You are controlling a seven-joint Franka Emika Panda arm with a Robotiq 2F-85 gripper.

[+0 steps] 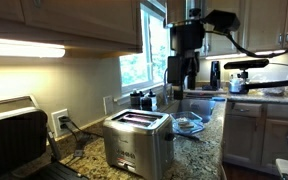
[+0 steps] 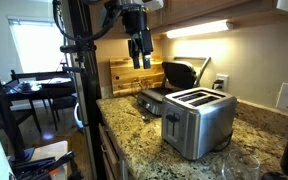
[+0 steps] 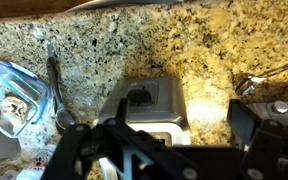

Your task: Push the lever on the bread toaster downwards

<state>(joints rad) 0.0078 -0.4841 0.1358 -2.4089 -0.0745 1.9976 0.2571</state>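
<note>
The bread toaster is a brushed steel box with two long top slots, standing on the speckled granite counter in both exterior views. The wrist view looks down on its narrow end. The lever shows there as a small dark tab on that end face. My gripper hangs in the air well above the counter, above and beside the toaster. Its fingers are spread wide apart and hold nothing.
A black-and-silver grill stands by the wall, also seen in an exterior view. A wooden board leans behind it. A clear plastic container and a glass bowl lie on the counter near the sink.
</note>
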